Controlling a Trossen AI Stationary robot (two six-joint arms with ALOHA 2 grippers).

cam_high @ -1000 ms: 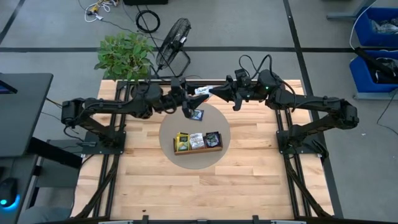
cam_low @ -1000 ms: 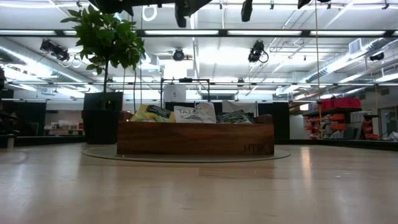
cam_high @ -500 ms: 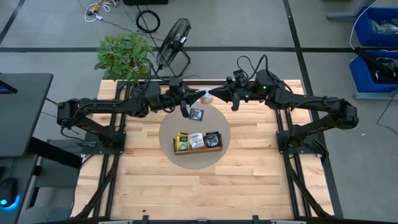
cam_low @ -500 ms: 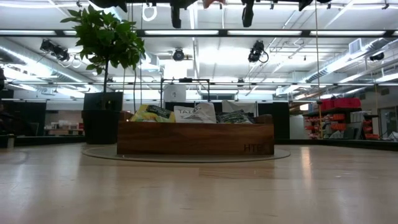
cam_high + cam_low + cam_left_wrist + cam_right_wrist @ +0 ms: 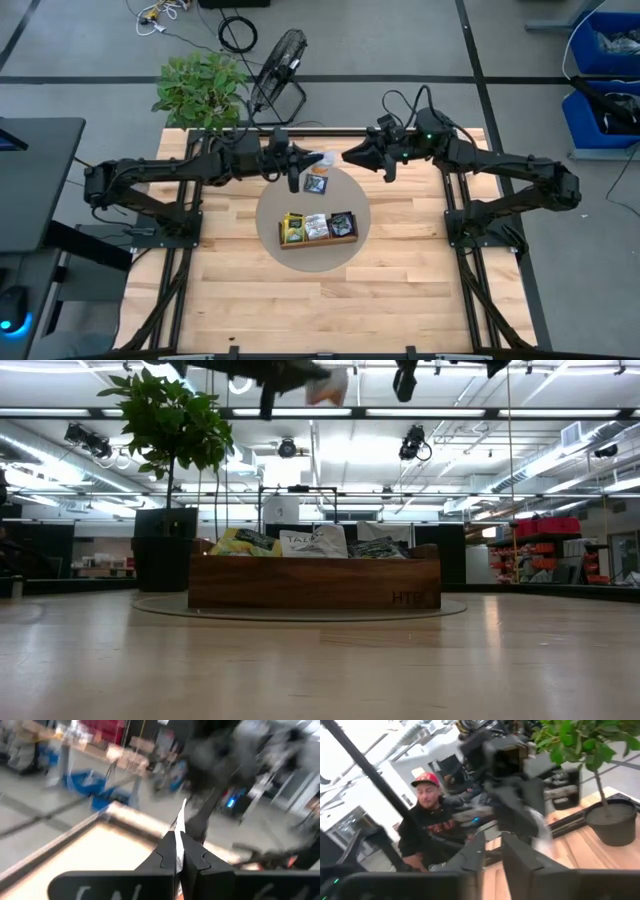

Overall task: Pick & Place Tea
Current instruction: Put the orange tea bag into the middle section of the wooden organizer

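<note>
Left gripper [image 5: 308, 163] pinches a white flat tea-bag packet [image 5: 322, 159] above the long brown wooden tray [image 5: 318, 241] — right gripper [image 5: 352, 157] just beside, fingers slightly apart, empty.

Dark packet loose beside the tray [image 5: 318, 238]; both arms above.

Light wood surface [image 5: 400, 290], grey floor [image 5: 400, 50] with black lines, green plant [image 5: 200, 85] in a pot, black fan [image 5: 278, 60], blue bins [image 5: 605, 45], long bright ceiling lights [image 5: 420, 412], person in a red cap [image 5: 427, 780] behind.
</note>
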